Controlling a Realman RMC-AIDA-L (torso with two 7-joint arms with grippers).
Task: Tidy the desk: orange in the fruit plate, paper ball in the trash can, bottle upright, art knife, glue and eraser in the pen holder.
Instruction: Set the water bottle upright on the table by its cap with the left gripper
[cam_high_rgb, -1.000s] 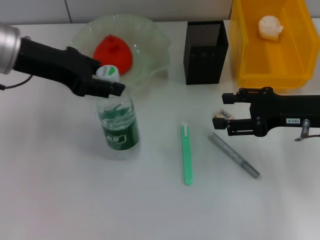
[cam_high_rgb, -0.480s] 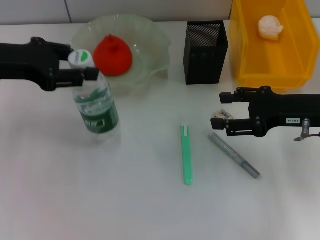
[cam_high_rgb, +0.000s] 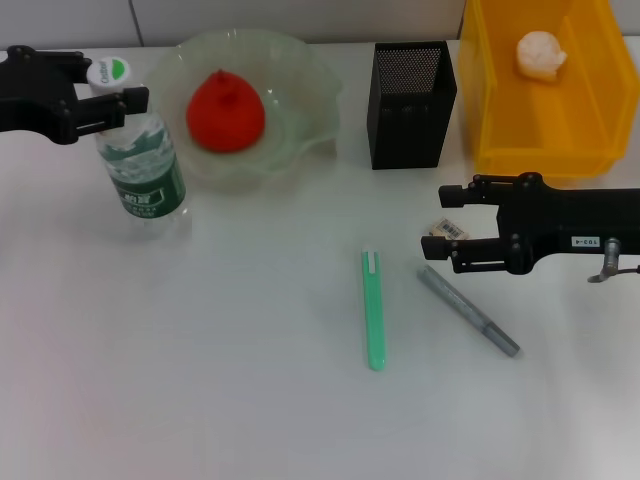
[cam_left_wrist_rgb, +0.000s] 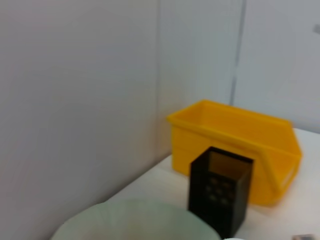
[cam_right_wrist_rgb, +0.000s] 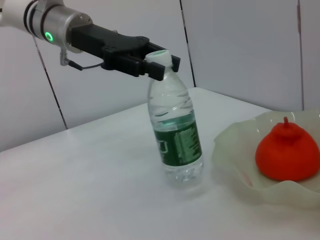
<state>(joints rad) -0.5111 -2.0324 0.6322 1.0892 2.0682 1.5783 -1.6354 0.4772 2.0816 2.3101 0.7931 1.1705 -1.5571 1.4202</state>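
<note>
The left claw (cam_high_rgb: 108, 95) is clamped on the cap of the bottle (cam_high_rgb: 142, 170), which hangs slightly tilted at ten o'clock over the white desk (cam_high_rgb: 200, 380), just beside the fruit plate (cam_high_rgb: 300, 110) holding the orange (cam_high_rgb: 226, 110). The right claw (cam_high_rgb: 440, 222) hovers spread wide around the eraser (cam_high_rgb: 448, 230), at three o'clock.

My left gripper (cam_high_rgb: 112, 88) is clamped on the cap of the bottle (cam_high_rgb: 139, 158), which hangs tilted just left of the plate (cam_high_rgb: 300, 75) with the orange (cam_high_rgb: 225, 110) in it. Right gripper (cam_high_rgb: 434, 241) hovers open around the eraser (cam_high_rgb: 450, 229). Green knife (cam_high_rgb: 374, 310) and grey glue (cam_high_rgb: 468, 310) lie on the desk (cam_high_rgb: 200, 380). Paper ball (cam_high_rgb: 540, 53) sits in the yellow bin (cam_high_rgb: 590, 120), beside the black holder (cam_high_rgb: 411, 90).
</note>
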